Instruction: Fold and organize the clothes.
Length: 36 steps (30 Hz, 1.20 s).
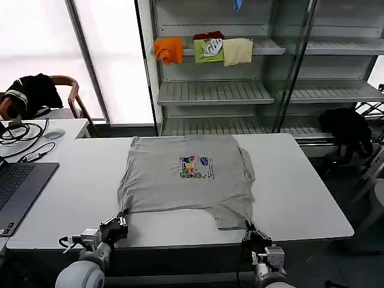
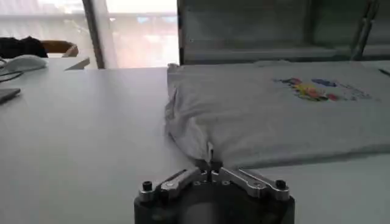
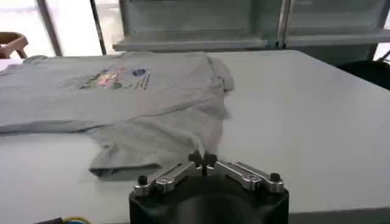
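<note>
Head view: a light grey soft cotton shirt with a small multicoloured chest print [image 1: 186, 180] lies spread flat, print up, on the middle of the white rectangular table [image 1: 306, 198]; its side edges look partly turned in, though I cannot tell whether that is a deliberate fold. The left gripper [image 1: 122, 222] sits at the shirt's near left hem corner and the right gripper [image 1: 252, 231] at its near right corner, where a flap of cloth hangs lower than the rest of the hem. Judged from this, the task is early: the shirt is laid out and seized, while the main folds and the organising remain. Bare tabletop lies on both sides of the shirt and a narrow strip between the hem and the near table edge; a dark laptop [image 1: 18, 189] and black cables [image 1: 21, 132] lie well to the shirt's left. Left wrist view: the left gripper [image 2: 211, 165] has its jaws closed, pinching the shirt [image 2: 274, 115] at the corner fold. Right wrist view: the right gripper [image 3: 204, 159] likewise has its jaws closed on the shirt [image 3: 140, 109] at the loose flap; clear tabletop extends beyond the shirt.
</note>
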{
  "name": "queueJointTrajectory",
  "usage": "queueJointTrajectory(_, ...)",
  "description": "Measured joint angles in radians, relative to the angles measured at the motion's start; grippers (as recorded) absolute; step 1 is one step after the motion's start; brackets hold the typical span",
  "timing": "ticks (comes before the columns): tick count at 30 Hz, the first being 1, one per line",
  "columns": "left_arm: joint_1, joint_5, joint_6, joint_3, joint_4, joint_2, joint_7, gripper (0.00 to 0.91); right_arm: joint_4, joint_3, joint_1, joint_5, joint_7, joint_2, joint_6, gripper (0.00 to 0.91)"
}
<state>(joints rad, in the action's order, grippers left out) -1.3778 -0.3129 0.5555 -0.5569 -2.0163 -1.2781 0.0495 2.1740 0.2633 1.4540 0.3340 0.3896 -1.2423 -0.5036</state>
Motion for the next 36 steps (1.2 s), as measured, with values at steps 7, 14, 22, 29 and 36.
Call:
queueJointTrajectory(7,0.02,-0.013,-0.016,-0.016,-0.029,-0.006,-0.003,0.01,0.032,0.019,-0.038,-0.038,-0.032,-0.016,0.01,0.0)
queueJointTrajectory(14,0.049,-0.024,-0.041,-0.023,-0.034,-0.006,-0.004,0.01,0.032,0.034,-0.106,-0.069,-0.063,-0.036,0.021,0.0)
queueJointTrajectory(22,0.106,-0.04,-0.064,-0.013,-0.009,0.004,-0.005,0.01,-0.025,0.045,-0.218,-0.081,-0.093,-0.058,0.034,0.0)
queueJointTrajectory(29,0.185,-0.059,-0.078,0.003,0.044,0.005,-0.004,0.01,-0.115,0.041,-0.341,-0.081,-0.114,-0.075,0.032,0.0)
queueJointTrajectory(36,0.276,-0.068,-0.094,0.026,0.128,0.003,-0.013,0.01,-0.227,0.027,-0.463,-0.085,-0.13,-0.099,0.031,0.0)
